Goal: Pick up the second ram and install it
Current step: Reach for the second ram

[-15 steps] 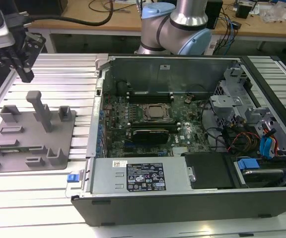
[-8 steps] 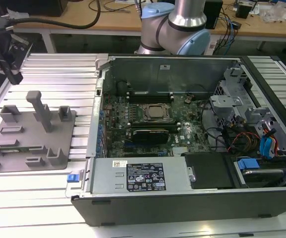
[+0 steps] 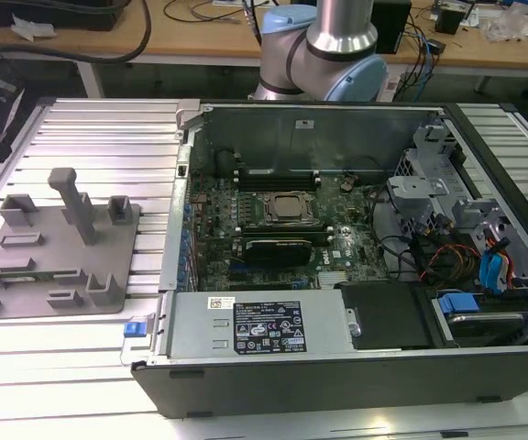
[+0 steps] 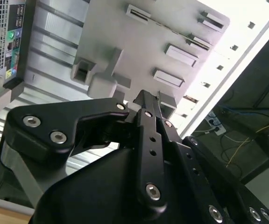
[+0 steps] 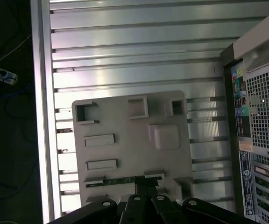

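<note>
The second ram (image 5: 112,181) stands on edge in a narrow slot near one edge of the grey holder tray (image 5: 125,126). The slot keeps the thin board upright, with its top edge free to be gripped from above. The tray lies flat on the slatted table (image 3: 90,128), towards the edge on the exterior view's left, just beside the open computer case (image 3: 337,376) and within easy reach of the board it feeds. In both wrist views the gripper (image 5: 146,186) hangs above the tray and apart from it, not lined up over the stick. Its fingertips are drawn close together and nothing is visible between them, so the stick has not been picked up. In the second wrist view the gripper (image 4: 144,95) points down at the tray's posts and pockets, which suggests it is not yet placed for a straight vertical approach. I judge the pick-up has not begun.
</note>
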`<state>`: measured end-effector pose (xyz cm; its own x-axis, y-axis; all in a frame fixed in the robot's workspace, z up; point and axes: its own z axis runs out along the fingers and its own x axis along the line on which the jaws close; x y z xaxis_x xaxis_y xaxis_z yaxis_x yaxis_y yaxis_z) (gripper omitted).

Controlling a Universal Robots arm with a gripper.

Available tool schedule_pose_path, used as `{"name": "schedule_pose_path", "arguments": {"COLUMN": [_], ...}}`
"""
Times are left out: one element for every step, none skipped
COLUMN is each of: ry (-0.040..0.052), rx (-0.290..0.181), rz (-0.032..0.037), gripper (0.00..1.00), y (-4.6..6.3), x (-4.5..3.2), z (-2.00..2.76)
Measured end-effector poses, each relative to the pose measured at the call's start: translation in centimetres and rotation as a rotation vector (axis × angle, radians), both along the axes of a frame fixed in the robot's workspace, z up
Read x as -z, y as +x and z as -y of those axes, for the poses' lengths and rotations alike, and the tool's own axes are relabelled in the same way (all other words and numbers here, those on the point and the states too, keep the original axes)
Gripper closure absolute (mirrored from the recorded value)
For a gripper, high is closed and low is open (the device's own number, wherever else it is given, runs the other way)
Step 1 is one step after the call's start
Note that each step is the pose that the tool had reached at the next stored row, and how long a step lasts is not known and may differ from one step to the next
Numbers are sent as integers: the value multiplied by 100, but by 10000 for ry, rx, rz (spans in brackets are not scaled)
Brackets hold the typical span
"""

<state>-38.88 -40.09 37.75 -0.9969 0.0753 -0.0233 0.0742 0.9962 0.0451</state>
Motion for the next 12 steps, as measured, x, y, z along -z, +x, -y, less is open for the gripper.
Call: {"name": "schedule_pose_path", "arguments": {"ry": [0,0,0,0,0,1,0,1,1,-1,-1,0], "rx": [0,0,0,-2,0,0,-2,-1,0,0,0,0], "rz": [1,1,1,1,1,1,1,2,1,-1,-1,0], "gripper": [92,92,92,92,92,92,92,92,92,92,92,92], "y": [-44,-68,-107,-134,-155,-169,-184,-195,-203,-206,-206,-205], "x": [20,32,62,90,110,125,143,162,190,226,245,259], "z": [2,4,11,24,32,38,46,55,72,106,128,143]}}
